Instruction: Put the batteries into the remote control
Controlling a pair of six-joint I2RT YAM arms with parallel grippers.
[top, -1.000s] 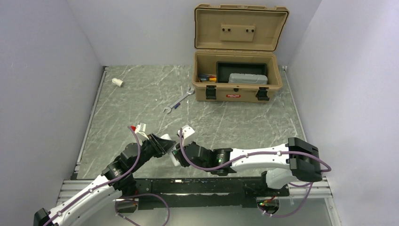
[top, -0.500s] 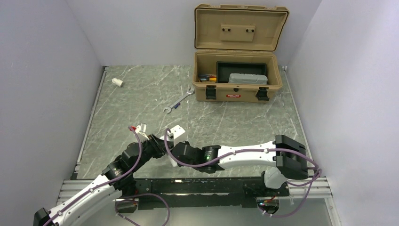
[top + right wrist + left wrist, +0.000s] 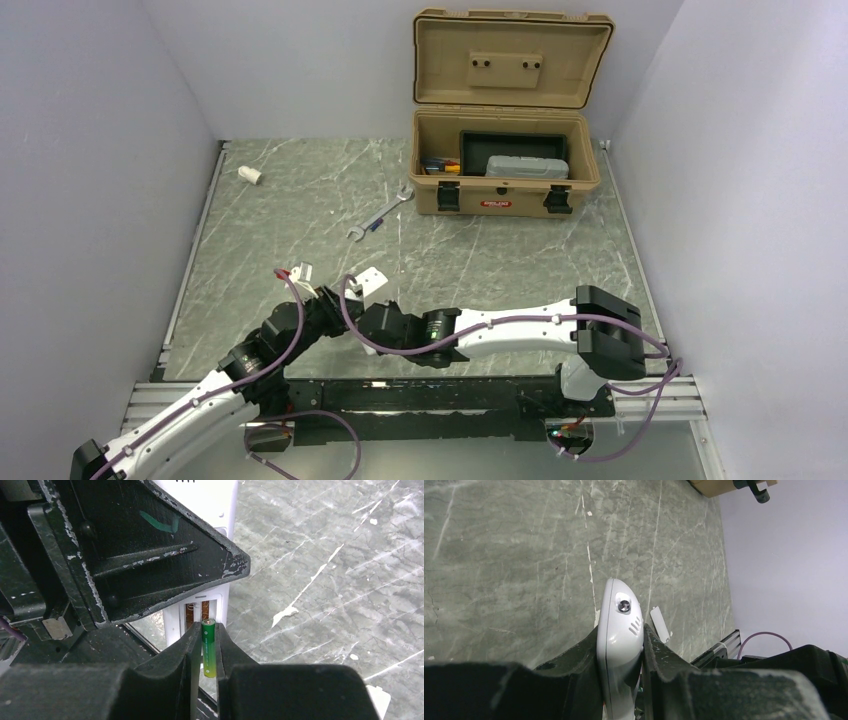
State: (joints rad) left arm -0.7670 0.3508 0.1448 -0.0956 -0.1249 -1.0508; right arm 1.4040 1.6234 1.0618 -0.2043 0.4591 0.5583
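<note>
While the left tool (image 3: 620, 633) clamps the remote control (image 3: 622, 611), the right tool (image 3: 208, 628) pinches a green battery (image 3: 209, 652) — its tip just at 6 o'clock of the open compartment (image 3: 199, 611).

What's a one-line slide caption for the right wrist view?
Battery loading: right gripper pinches a green battery, its tip at the open bay of the white remote control.

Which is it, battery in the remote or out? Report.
Out. The green battery is pinched in the right gripper, its tip at the mouth of the remote control's open compartment, not seated in it.
</note>
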